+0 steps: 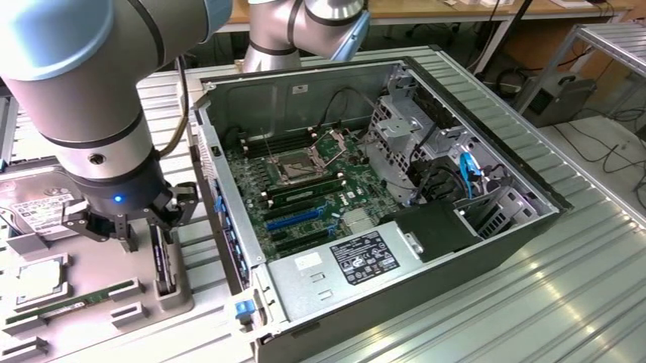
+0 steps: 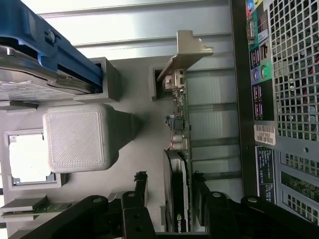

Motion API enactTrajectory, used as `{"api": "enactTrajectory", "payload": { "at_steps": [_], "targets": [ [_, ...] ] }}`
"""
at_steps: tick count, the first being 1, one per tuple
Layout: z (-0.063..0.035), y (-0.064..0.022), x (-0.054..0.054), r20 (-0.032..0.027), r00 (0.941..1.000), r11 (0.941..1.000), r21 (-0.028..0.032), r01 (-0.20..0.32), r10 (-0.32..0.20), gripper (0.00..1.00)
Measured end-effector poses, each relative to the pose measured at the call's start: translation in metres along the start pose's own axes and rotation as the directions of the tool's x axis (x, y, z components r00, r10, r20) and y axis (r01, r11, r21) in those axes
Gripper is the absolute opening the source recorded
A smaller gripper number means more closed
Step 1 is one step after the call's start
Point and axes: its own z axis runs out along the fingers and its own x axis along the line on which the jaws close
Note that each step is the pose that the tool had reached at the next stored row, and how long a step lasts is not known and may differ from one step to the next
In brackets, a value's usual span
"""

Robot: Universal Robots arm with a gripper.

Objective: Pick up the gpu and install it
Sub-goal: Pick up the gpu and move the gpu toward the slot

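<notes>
The gpu [image 2: 178, 194] stands on its edge in a slot of the grey parts tray [image 2: 134, 94], with its silver bracket [image 2: 188, 50] at the end away from me. In the exterior view the gpu [image 1: 160, 261] is a thin black card just off the open computer case's [image 1: 525, 227] left wall. My gripper [image 2: 169, 181] is lowered over the card and open. One finger [image 2: 141, 185] stands apart from the card's face, and the other finger [image 2: 199, 191] is close to its opposite side. In the exterior view the gripper [image 1: 144, 238] hangs right at the card's top.
The tray [image 1: 101, 265] also holds a hard drive [image 1: 41, 210], a CPU [image 1: 35, 276] and a green RAM stick [image 1: 71, 304]. A grey block [image 2: 75, 137] rises beside the card. Inside the case the motherboard's blue slots [image 1: 296, 219] lie beside the power supply [image 1: 349, 265].
</notes>
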Motion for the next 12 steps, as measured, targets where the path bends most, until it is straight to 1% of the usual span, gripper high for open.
{"api": "enactTrajectory", "payload": {
  "at_steps": [2,9,11,12],
  "targets": [
    [0.0010,0.0000,0.0000,0.0007,1.0000,1.0000,-0.0015,0.000,0.000,0.48],
    [0.0032,0.0004,-0.0006,0.0007,1.0000,1.0000,-0.0025,0.000,0.000,0.48],
    [0.0032,0.0004,-0.0006,0.0007,1.0000,1.0000,-0.0026,0.000,0.000,0.47],
    [0.0033,0.0004,-0.0006,0.0008,1.0000,1.0000,-0.0026,0.000,0.000,0.40]
  ]
}}
